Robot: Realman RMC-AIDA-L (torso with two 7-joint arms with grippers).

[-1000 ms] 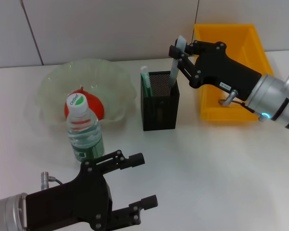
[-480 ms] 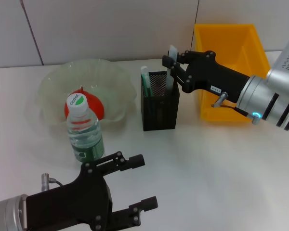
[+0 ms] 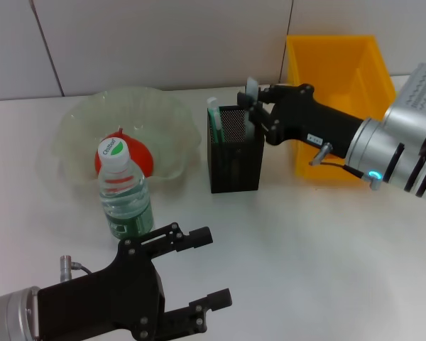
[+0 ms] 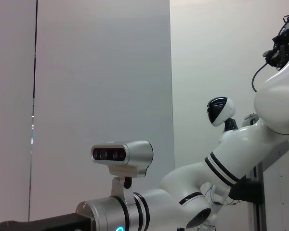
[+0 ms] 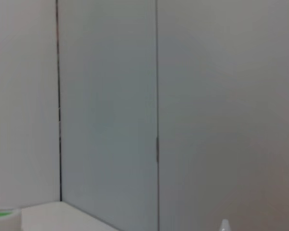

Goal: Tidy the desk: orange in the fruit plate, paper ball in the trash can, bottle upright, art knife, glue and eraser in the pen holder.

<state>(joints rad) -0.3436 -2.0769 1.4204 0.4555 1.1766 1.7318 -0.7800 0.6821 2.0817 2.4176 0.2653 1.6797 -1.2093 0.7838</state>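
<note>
One trash can (image 3: 337, 64), behind the right gripper (image 3: 253, 106). One fruit plate (image 3: 78, 114) holding one orange (image 3: 143, 158). One bottle (image 3: 125, 192) upright, just beyond the left gripper (image 3: 202, 273), fingers spread, empty. One pen holder (image 3: 236, 156); right gripper at its rim, apparently clamped on a pale stick (image 3: 250, 87). Open table right of it.

Black mesh pen holder (image 3: 236, 153), glossy yellow-orange plastic trash can (image 3: 337, 64).

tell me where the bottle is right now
In the head view the bottle stands upright on the robot's left, just in front of the fruit plate holding the orange.
</note>
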